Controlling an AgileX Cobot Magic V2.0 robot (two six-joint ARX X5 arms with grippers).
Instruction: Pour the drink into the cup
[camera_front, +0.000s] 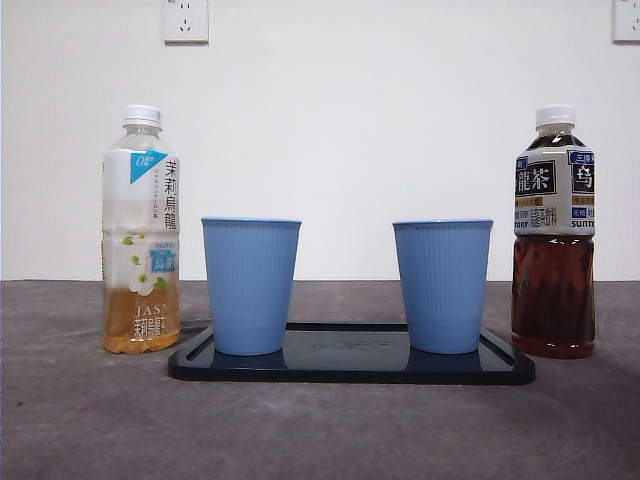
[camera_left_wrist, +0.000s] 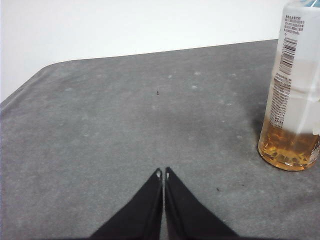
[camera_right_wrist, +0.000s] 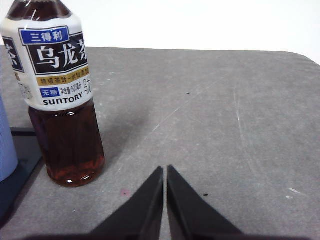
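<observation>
**K:** Blue cups, two, both upright on the black tray (camera_front: 350, 372): one cup (camera_front: 250, 285) at its jasmine-tea end, the other cup (camera_front: 442, 285) at its oolong end. Jasmine tea bottle (camera_front: 141, 230) and oolong bottle (camera_front: 553, 235) stand just off the tray, caps on.

**M:** Grippers?

**K:** Left gripper (camera_left_wrist: 163, 174) and right gripper (camera_right_wrist: 165, 170) both pressed together, empty, each near its bottle.

**M:** Spread the jaws first, I'd say. Grip mid-body, uncap, then tilt slowly over the cup.

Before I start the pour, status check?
Left gripper and right gripper shut, holding nothing. Both bottles capped: jasmine tea, oolong. Blue cups upright on tray. Nothing in the way.
</observation>
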